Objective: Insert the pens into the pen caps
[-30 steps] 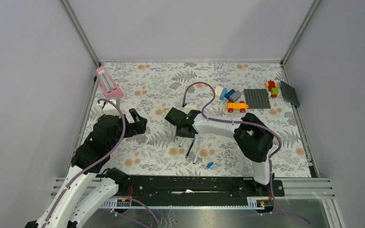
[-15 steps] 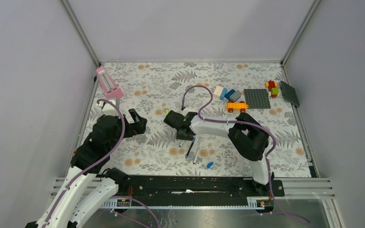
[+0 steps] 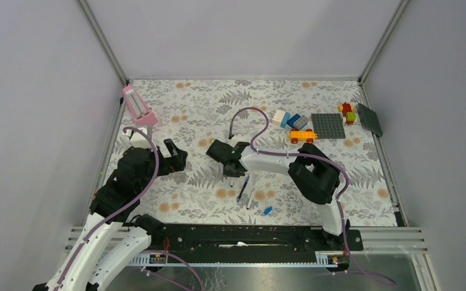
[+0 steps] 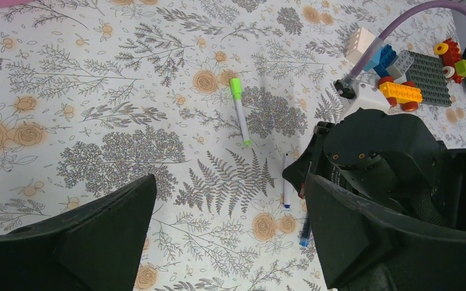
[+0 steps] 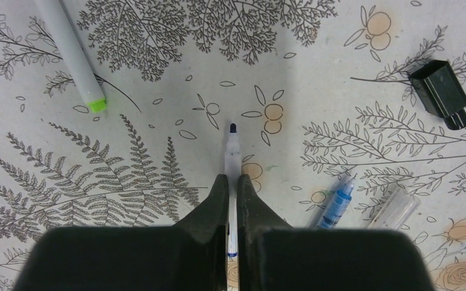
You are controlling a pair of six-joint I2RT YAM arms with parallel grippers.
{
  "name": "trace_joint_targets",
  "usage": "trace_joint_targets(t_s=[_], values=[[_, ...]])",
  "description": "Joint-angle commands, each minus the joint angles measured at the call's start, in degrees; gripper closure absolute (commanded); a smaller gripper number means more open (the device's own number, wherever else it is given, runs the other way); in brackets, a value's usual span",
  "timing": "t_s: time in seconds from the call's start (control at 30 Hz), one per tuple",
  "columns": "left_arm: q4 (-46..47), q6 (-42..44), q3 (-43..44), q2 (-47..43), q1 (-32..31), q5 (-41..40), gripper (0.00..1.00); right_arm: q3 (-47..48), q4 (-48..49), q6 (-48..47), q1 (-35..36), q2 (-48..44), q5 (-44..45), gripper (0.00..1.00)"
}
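The left end effector [image 3: 176,154] hangs spread wide over the worktop [image 3: 176,115], holding nothing. Right of it, the right end effector [image 5: 232,183] pinches 1 white pen [image 5: 232,154] by its barrel, the dark tip poking forward, free. Light, stiff and slick, the pen could swivel, so a mid-barrel hold suits. The black cap [image 5: 440,92] lies farther right.

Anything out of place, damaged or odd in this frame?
Nothing is spilled or broken. The right fingers are shut on a white pen, tip exposed; a black cap lies loose nearby. Only the toy bricks at the far right and the pink object at the upper left seem unrelated to the task.
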Motion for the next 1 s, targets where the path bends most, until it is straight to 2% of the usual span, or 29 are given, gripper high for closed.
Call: trace_joint_targets(t_s=[0.0,0.27,0.5,0.73,0.97], values=[[1.9,1.0,0.3,-0.3,0.0,0.1,0.01,1.8,-1.4,-1.3,0.6,2.7,1.9,1.00],[1.9,1.0,0.3,0.1,0.0,0.2,0.01,2.0,0.7,-5.0,0.5,-1.1,5.2,1.00],[1.9,0.7,0.5,1.3,0.0,0.4,0.01,-3.6,11.6,-11.8,0.3,-8.7,4.7,1.00],[1.9,0.8,1.9,3.2,0.0,1.7,0.02,-14.2,27.2,-20.8,-0.7,-17.6,-1.0,1.00],[5.0,-1.7,2.8,6.5,0.0,8.3,0.05,-26.3,43.7,-31.5,-0.9,-29.3,-5.9,1.00]])
